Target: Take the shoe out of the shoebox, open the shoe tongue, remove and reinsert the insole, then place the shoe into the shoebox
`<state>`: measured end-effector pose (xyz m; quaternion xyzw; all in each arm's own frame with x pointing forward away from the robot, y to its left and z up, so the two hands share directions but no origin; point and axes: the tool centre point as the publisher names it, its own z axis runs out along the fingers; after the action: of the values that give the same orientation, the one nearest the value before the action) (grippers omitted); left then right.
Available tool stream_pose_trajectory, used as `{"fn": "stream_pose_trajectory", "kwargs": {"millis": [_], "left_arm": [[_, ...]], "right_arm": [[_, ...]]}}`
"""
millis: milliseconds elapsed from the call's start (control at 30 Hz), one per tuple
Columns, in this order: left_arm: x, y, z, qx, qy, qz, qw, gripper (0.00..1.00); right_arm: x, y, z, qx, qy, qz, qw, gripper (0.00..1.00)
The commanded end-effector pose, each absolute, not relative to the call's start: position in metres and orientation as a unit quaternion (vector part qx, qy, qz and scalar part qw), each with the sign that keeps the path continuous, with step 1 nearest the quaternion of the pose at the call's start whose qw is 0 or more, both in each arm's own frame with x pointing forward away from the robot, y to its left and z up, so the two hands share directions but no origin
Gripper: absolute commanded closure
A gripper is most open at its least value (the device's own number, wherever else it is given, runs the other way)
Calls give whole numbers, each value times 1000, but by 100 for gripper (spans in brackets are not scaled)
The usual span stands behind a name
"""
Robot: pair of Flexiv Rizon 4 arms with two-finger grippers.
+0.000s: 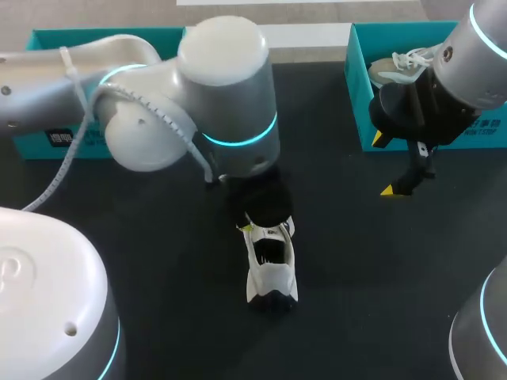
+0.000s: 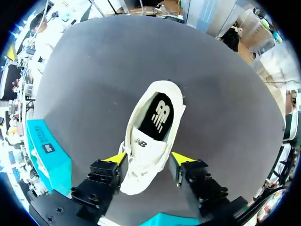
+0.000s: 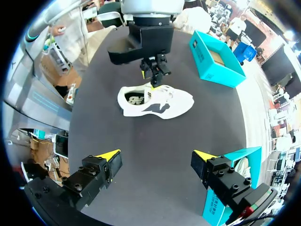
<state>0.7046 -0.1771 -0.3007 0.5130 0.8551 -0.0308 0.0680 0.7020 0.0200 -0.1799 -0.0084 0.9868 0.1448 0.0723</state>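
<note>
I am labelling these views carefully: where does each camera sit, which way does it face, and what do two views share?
Head view: above and behind the robot, looking down on the black table; left arm over the white shoe, right arm by a teal shoebox.
Left wrist view: on the left wrist, facing down onto the shoe; left gripper shows.
Right wrist view: on the right wrist, facing across the table; open right gripper shows.
Shared: both wrist views show the black insole.

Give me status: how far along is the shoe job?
Done: shoe is out, on the table. In hand: left gripper straddles it at the tongue; the insole sits inside, whether already cycled I can't tell. The right gripper is open, empty. Left: at least returning it to the shoebox.
</note>
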Motion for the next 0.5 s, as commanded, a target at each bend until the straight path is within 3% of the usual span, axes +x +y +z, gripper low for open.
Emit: {"fn": "stream_pose_trajectory", "kwargs": {"millis": [33, 367, 500], "left_arm": [[703, -168, -299, 516, 853, -37, 73, 0], [703, -168, -299, 516, 853, -37, 73, 0], [688, -168, -294, 357, 930, -28, 86, 0]], "right_arm": [[704, 22, -181, -8, 987, 143, 71, 0], [704, 22, -181, -8, 987, 143, 71, 0], [704, 22, -181, -8, 987, 143, 71, 0]]}}
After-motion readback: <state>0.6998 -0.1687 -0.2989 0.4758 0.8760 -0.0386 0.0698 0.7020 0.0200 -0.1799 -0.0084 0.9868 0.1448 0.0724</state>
